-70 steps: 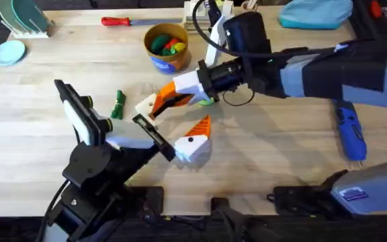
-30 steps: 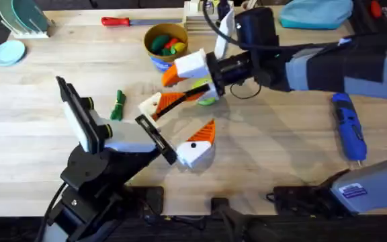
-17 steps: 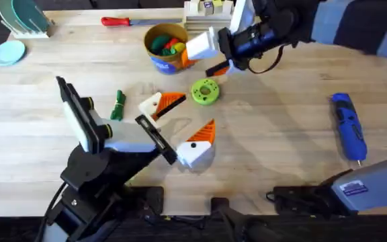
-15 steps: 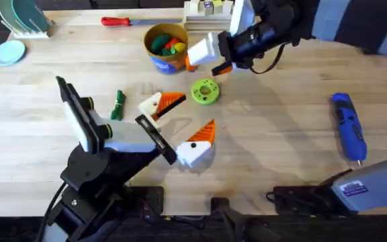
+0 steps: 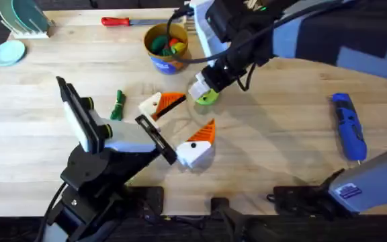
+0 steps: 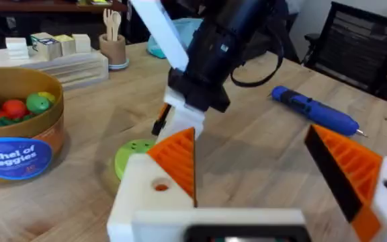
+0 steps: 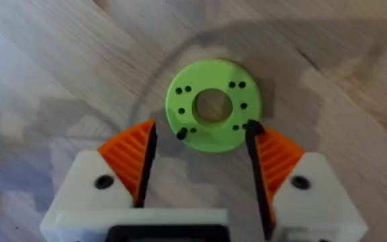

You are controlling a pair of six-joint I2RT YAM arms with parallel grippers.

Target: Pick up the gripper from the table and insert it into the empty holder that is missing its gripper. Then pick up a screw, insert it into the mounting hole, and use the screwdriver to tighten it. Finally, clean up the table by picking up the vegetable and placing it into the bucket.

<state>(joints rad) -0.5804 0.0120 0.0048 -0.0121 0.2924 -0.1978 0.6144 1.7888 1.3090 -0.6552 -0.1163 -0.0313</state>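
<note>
My left gripper (image 5: 197,113) rests low over the table's middle, open wide, and each white finger (image 6: 173,161) carries an orange ribbed wedge. My right gripper (image 5: 203,89) points straight down, open, its two orange pads on either side of a lime-green disc (image 7: 213,140) with holes. The dark-green vegetable (image 5: 117,105) lies left of my left gripper. At the back stands the yellow bucket (image 5: 163,62) holding toy vegetables. The blue screwdriver (image 5: 349,126) lies at the right. A loose gripper piece, the empty holder and a screw are out of view.
A red-handled screwdriver (image 5: 116,21) lies along the back edge. A light-blue plate (image 5: 9,52) and a dish rack (image 5: 22,17) sit at the back left. A blue bag (image 5: 314,13) is at the back right, and a pen cup (image 6: 113,48) stands behind the bucket.
My right gripper left my left gripper's finger, rose toward the bucket, then turned down over the lime-green disc. The left arm has not moved.
</note>
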